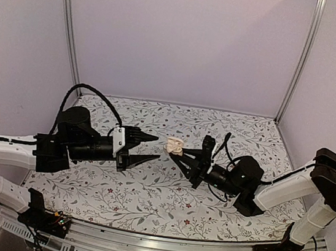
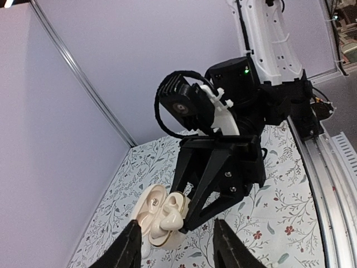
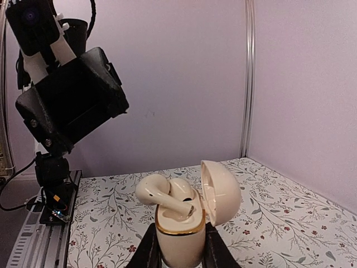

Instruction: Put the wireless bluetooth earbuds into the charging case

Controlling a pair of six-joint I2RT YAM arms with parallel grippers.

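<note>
Two glossy white oval plastic earbuds (image 3: 155, 192) sit in the small cream-white rounded plastic charging case (image 3: 178, 237), which the right gripper (image 3: 179, 254) clamps upright above the floral-printed tablecloth (image 1: 145, 203). One earbud leans out, seemingly not fully seated. The left gripper (image 1: 157, 148), jaws parted and empty, hangs just beside the case. The likely next move is pressing that bud down, clear of the raised hinged lid (image 3: 220, 192) on the case's far side.

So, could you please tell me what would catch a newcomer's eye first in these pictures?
The open charging case, held over the floral table by the right end effector, at centre. One earbud sticks out of it, tilted. The left end effector faces it, jaws apart.
</note>
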